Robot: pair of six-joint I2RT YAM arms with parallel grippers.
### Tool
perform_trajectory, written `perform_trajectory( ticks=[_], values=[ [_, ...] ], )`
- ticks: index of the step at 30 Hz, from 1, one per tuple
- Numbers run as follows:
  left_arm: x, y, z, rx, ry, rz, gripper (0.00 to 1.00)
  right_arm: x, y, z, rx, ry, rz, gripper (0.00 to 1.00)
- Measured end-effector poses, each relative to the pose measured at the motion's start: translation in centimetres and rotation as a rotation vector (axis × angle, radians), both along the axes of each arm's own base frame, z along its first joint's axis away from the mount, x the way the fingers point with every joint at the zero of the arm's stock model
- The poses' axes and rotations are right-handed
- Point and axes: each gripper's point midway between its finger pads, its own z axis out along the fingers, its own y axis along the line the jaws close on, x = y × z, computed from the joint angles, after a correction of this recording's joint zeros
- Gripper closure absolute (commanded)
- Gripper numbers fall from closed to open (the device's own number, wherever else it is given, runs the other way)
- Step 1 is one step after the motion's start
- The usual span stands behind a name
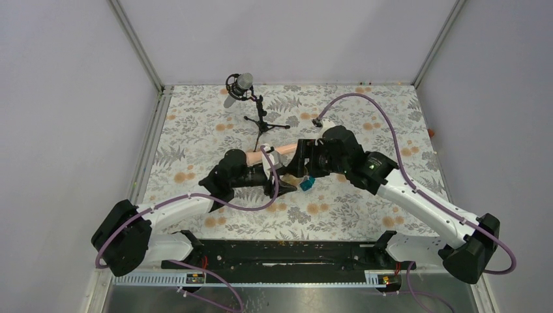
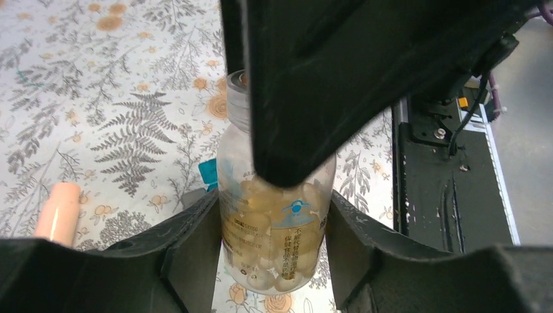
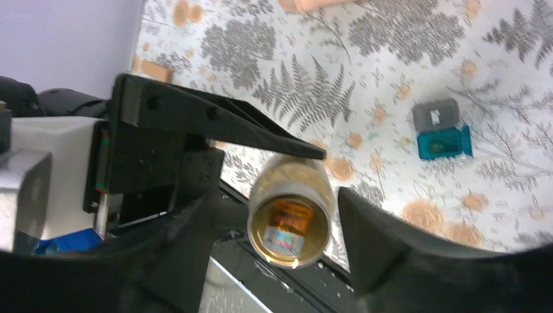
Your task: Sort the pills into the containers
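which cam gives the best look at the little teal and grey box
Right wrist: the teal-and-grey box lies whole and unblocked on the tablecloth, both halves visible. Top external shows it only as a tiny teal speck mid-table. Left wrist shows just a teal sliver behind the bottle.

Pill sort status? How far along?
Done: teal box sits open, lid flipped back; bottle looks uncapped. In hand: left claw grips the bottle, which is full of pills; right claw straddles its mouth, open. Left: no pills visibly sorted yet.
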Motion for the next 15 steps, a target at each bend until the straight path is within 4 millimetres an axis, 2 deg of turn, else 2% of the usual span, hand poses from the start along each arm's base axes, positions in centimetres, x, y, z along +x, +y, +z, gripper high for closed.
perform_trajectory(
  ticks=[2, 6, 9, 12, 15],
  values=[
    [0.3, -0.1, 0.2, -0.008, -0.009, 0.020, 1.00, 0.6, 0.7, 0.5, 0.054, 0.000, -0.031, 0.03],
    [0.4, -0.3, 0.8, -0.025, -0.029, 0.026, 1.00, 1.1, 1.3, 2.5, 0.103, -0.090, 0.007, 0.05],
    [0.1, -0.2, 0.6, -0.015, -0.025, 0.013, 1.00, 0.0, 1.1, 4.0, 0.108, -0.162, 0.117, 0.07],
    [-0.6, 0.0, 0.5, -0.004, -0.022, -0.017, 1.00, -1.5, 1.1, 6.0, 0.098, -0.238, 0.275, 0.11],
    [-1.7, 0.1, 0.8, -0.007, -0.023, -0.068, 1.00, -3.0, 0.8, 6.9, 0.056, -0.292, 0.422, 0.24]
  ],
)
